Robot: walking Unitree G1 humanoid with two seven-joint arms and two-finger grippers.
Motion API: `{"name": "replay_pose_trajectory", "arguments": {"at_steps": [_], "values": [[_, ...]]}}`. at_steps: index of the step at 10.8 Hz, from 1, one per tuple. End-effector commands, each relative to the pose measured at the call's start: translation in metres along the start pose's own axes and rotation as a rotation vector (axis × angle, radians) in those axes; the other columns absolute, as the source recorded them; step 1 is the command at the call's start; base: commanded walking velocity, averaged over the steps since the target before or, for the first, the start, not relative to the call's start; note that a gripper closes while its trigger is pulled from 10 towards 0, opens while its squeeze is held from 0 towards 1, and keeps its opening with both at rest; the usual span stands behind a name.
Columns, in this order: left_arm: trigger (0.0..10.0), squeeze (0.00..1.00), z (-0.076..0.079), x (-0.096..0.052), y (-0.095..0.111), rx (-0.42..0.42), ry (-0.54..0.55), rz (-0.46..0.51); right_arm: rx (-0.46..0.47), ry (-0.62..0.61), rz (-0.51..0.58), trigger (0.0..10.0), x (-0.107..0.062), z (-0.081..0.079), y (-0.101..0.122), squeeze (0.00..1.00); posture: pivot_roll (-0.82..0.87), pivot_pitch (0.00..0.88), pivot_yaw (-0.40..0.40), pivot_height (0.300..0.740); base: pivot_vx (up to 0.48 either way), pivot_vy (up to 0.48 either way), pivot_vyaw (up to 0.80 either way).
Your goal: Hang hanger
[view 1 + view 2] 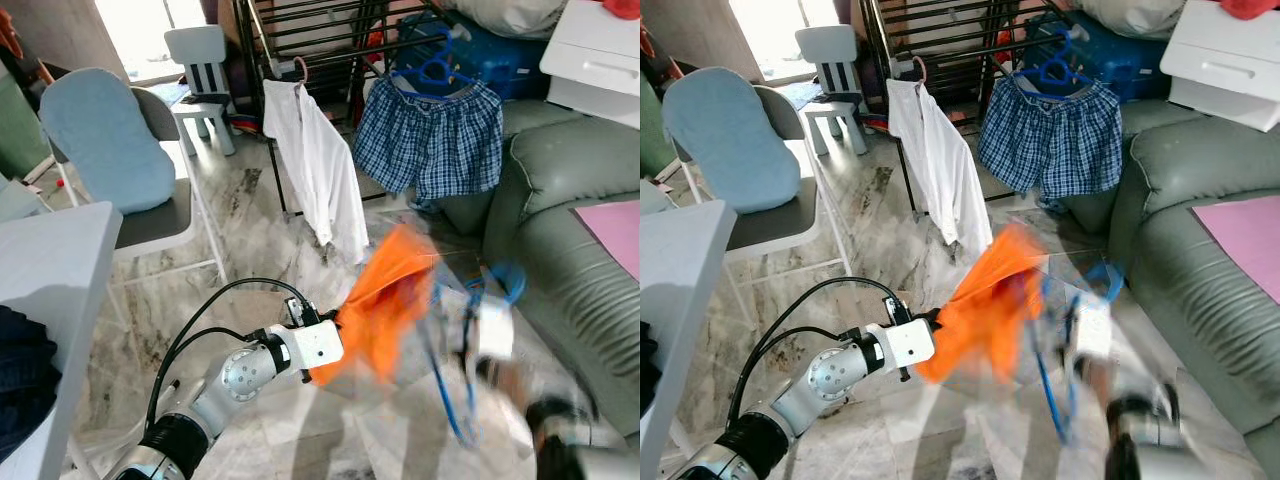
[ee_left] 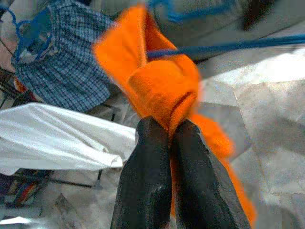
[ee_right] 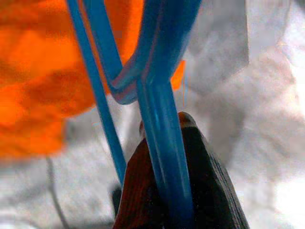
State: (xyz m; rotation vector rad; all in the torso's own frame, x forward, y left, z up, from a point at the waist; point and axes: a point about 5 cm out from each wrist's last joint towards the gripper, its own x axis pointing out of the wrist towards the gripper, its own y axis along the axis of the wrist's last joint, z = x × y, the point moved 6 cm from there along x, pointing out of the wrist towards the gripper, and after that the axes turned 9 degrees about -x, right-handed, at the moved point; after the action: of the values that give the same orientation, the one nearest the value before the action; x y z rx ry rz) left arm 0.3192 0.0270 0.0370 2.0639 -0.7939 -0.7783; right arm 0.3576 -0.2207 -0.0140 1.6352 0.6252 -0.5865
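**Orange Garment and Blue Hanger Are Meeting in Mid-Air**

Out over the marble floor (image 1: 250, 210), in front of the drying rack (image 1: 320, 30), both arms are working at once. The left end effector (image 2: 169, 143) is pinching a fold of the orange garment (image 1: 385, 300), its two black fingers (image 2: 143, 181) clamped tight on the cloth. The right end effector (image 3: 164, 143) is gripping the blue hanger (image 3: 162, 143) by one of its bars, fingers closed around the plastic.

The head views are blurring on the right side, so the hanger (image 1: 450, 385) is reading there as a thin blue streak beside the cloth. Whether the garment is already threaded onto the hanger cannot be told from here.

On progress, this is looking like the middle of the job. The rack is already carrying a white shirt (image 1: 315, 165) and plaid shorts (image 1: 435, 145) on another blue hanger (image 1: 435, 72). What is left, by my reading, is seating the orange cloth properly and carrying the hanger up to a bar.

The wrist views are adding detail: the left one is showing the pinch on the fold with a blue bar crossing behind it, and the right one is showing the hanger's bars forking just above the fingers, orange cloth close behind. The head views are placing the grey sofa (image 1: 560, 250) on the right and a chair with a blue cushion (image 1: 105, 135) on the left.
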Motion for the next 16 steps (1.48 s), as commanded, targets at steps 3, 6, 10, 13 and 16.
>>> {"name": "replay_pose_trajectory", "arguments": {"at_steps": [3,6,10,13,16], "values": [[10.0,0.0,0.014,-0.003,-0.016,-0.016,-0.062,-0.054,0.241,0.149,0.281,10.0,-0.01,-0.054,0.106,0.0,-0.19,0.0,0.087,0.74,0.0,0.0,0.0],[10.0,0.0,0.021,-0.003,-0.024,-0.022,-0.082,-0.086,0.34,0.363,0.371,10.0,-0.026,-0.122,0.156,0.0,-0.2,0.0,0.095,0.74,0.0,0.0,0.0],[10.0,0.0,0.028,-0.002,-0.028,-0.05,-0.108,-0.103,-0.357,0.358,0.378,10.0,-0.023,-0.134,0.107,0.0,-0.2,0.0,0.1,0.74,0.0,0.0,0.0],[10.0,0.45,0.027,0.002,-0.025,-0.072,-0.102,-0.091,-0.543,0.237,0.423,10.0,-0.022,-0.107,0.083,0.0,-0.22,0.0,0.122,0.74,0.0,0.0,0.0],[10.0,1.0,0.032,0.005,-0.019,-0.151,-0.14,-0.06,-0.564,0.175,0.47,10.0,-0.025,-0.093,0.082,0.0,-0.24,0.0,0.137,0.74,0.0,0.0,0.0]]}}
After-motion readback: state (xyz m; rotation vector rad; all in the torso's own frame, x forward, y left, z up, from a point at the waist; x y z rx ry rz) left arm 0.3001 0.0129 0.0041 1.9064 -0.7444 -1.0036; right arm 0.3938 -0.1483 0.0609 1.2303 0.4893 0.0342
